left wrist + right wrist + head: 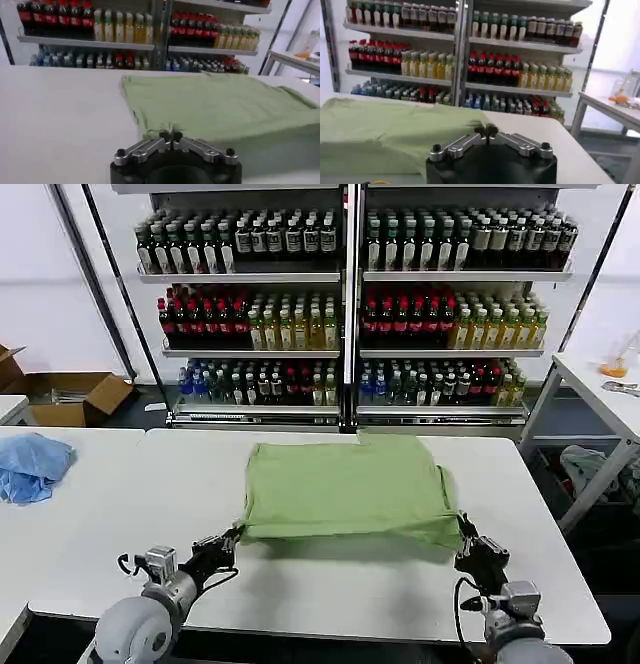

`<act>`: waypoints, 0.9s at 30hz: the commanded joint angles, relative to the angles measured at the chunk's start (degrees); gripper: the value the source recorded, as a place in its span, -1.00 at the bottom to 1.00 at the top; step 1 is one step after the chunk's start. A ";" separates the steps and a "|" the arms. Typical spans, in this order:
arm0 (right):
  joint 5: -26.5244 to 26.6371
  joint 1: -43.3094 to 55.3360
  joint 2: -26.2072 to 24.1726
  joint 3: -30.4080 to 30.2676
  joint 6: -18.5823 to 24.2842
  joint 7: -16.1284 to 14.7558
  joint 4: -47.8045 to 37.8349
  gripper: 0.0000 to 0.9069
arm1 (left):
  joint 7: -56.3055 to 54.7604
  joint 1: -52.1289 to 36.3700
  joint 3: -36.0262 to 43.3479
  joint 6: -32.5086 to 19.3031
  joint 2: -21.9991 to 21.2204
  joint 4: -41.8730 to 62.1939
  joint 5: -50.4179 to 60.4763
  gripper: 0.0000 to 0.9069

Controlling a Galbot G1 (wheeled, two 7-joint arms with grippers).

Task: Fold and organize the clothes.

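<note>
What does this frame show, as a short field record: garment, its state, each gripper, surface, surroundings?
garment: light green T-shirt, no print showing
state: spread on the table, its near edge lifted at both corners
left gripper: shut on the shirt's near left corner
right gripper: shut on the shirt's near right corner
surface: white table
other cloth: blue cloth on the neighbouring table to the robot's left
background: shelves of bottles; open cardboard box on the floor
</note>
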 commanded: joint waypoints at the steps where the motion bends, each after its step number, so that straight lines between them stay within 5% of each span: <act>1: 0.37 7.66 -1.63 -3.22 -1.32 -0.18 -8.82 -1.00 | 0.03 -6.16 3.16 -0.62 -1.78 7.78 3.00 -0.93; 21: -1.57 9.00 1.21 -6.04 -1.19 -0.11 -12.81 -1.00 | -3.58 -10.67 6.46 -6.06 -6.04 13.35 5.44 -0.89; 24: -1.58 9.18 1.44 -6.02 -1.10 0.09 -12.93 -1.00 | -3.72 -11.03 6.77 -6.38 -6.26 13.63 5.49 -0.82; 25: -1.57 9.22 1.49 -6.00 -1.12 0.12 -12.95 -1.00 | -3.75 -11.11 6.81 -6.41 -6.31 13.75 5.62 -0.64; 26: -1.58 9.29 1.54 -6.01 -1.21 0.19 -13.06 -0.58 | -3.81 -11.18 6.85 -6.44 -6.38 13.97 5.82 -0.38; 27: -1.66 9.32 1.58 -6.01 -1.47 0.32 -13.16 0.69 | -3.84 -11.21 6.88 -6.48 -6.40 14.16 6.10 0.76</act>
